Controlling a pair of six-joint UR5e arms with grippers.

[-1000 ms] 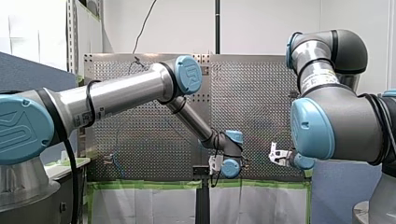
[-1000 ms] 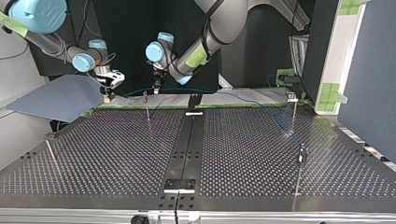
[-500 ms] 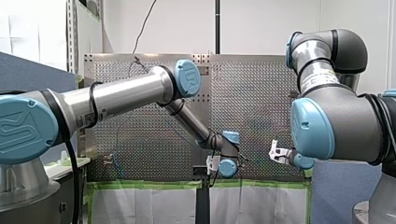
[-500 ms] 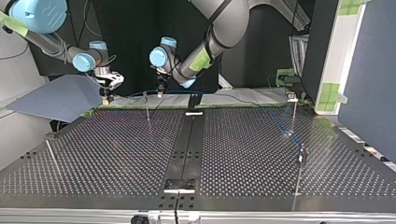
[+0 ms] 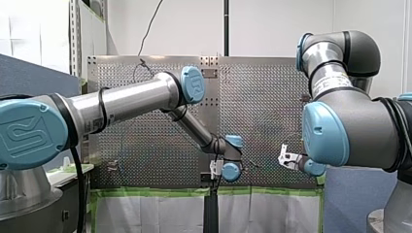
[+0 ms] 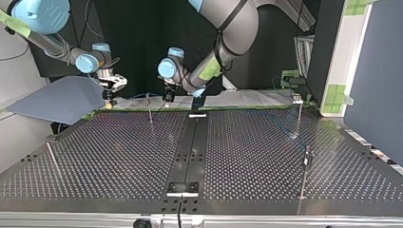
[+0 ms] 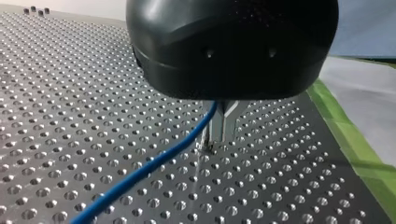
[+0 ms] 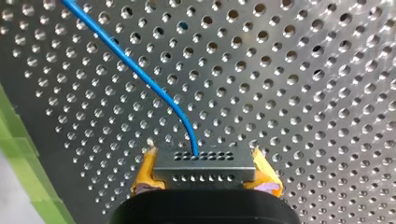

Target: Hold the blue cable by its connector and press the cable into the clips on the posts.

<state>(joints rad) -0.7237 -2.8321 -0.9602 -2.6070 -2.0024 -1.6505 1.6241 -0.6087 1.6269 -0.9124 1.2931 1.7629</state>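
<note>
Connector [image 8: 204, 162] pinched between yellow-padded right gripper [image 8: 204, 173] jaws; blue cable [image 8: 140, 74] pinched by left gripper [image 7: 222, 126] jaws, above perforated table [image 7: 70, 116].

L gripper [image 7: 219, 134] — closed, R gripper [image 8: 204, 169] — clamped

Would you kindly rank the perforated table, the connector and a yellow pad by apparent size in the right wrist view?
Largest: perforated table.
Next: connector.
Smallest: yellow pad, though partly hidden behind the connector.

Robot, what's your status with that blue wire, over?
Right gripper shut on connector. Left gripper shut on blue cable, near post. No obstruction seen.
</note>
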